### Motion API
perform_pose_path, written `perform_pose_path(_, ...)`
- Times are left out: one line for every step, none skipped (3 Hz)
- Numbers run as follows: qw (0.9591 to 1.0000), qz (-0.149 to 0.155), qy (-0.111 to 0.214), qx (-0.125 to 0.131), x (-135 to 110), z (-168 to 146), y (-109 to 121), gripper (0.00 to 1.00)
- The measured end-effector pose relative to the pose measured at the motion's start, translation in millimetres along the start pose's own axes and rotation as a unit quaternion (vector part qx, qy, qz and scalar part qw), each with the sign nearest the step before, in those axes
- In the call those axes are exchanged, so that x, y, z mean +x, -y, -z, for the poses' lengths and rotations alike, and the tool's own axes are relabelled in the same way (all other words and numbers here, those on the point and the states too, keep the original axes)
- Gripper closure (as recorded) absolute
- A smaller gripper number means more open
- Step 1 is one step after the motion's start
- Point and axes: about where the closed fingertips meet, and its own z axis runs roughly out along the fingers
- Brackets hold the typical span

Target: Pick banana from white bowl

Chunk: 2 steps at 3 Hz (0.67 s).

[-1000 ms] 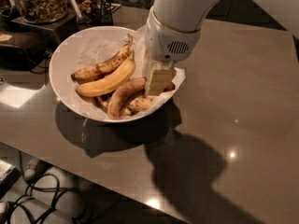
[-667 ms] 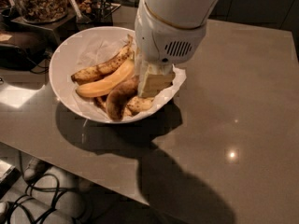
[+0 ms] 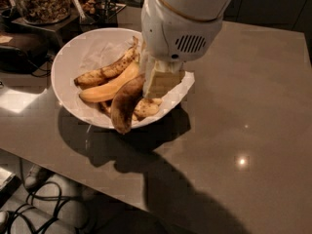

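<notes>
Your gripper (image 3: pixel 158 79) hangs over the white bowl (image 3: pixel 73 57), clamped on the upper end of the overripe banana (image 3: pixel 124 104), whose tip overhangs the rim at 6 o'clock. Bare tabletop (image 3: pixel 253 106) spreads from 3 to 5 o'clock, and its edge runs close at 7.

At the white bowl's (image 3: pixel 66 69) 3 o'clock side, the gripper (image 3: pixel 158 80) clamps the banana's (image 3: pixel 124 102) upper end, its tip overhanging the 6 o'clock rim.

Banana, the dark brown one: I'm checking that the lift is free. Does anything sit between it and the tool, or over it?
Nothing visible. The tool meets the banana at its upper end; the other bananas in the white bowl lie beside or beneath it.
</notes>
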Motion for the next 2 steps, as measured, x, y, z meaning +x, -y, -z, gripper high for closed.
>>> perform_pose_path(0.9996, -0.001, 0.009, 0.027, -7.5, 30.3, -13.6, 1.00)
perform_pose_path(0.9995, 0.000, 0.009, 0.030, -9.3, 32.9, -14.2, 1.00)
